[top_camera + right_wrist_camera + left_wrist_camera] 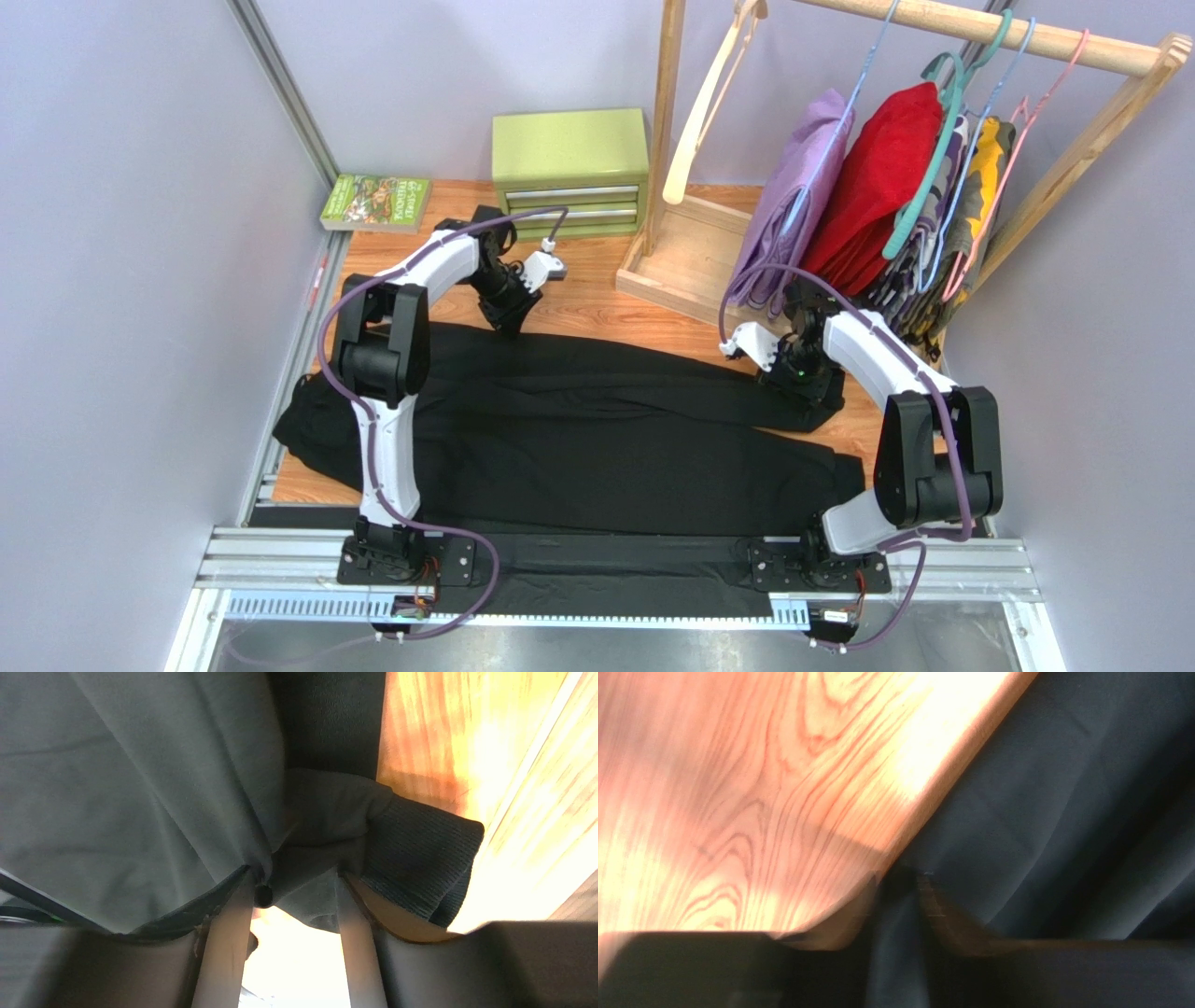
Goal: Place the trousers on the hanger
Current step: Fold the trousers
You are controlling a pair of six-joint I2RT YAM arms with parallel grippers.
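The trousers point(589, 420) lie spread left to right across the near part of the wooden surface point(617, 301). At their right end, the right pincer point(795, 381) is closing on a bunched fold of the cloth. Farther back on the left, the left pincer point(508, 314) is closing on their far edge. Beyond, the hanger point(710, 105) hangs on the wooden rack point(662, 154).

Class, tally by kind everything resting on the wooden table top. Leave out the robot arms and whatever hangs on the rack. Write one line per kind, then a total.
black trousers: 1
green drawer chest: 1
book: 1
wooden clothes rack: 1
Total: 4
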